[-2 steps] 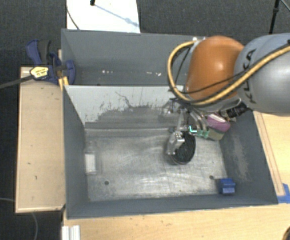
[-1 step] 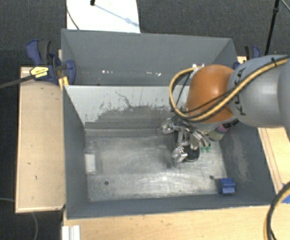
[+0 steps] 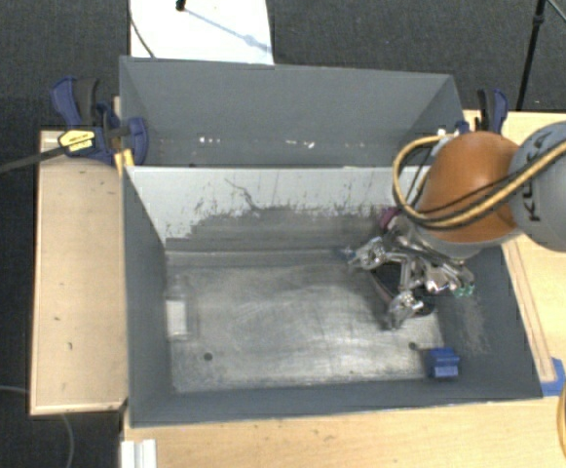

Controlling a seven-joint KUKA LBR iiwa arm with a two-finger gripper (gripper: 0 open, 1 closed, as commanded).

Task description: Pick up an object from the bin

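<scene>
The blue block lies near the gripper, toward the view's lower right; the gripper's opening cannot be told.

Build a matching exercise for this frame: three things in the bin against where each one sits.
Things:
1. blue block
2. pale clear piece
3. tool

Places:
A. left side of the bin floor
B. right half of the bin, up from the view's lower edge
C. by the floor's lower right corner in the view

Pairs: 1-C, 2-A, 3-B
</scene>
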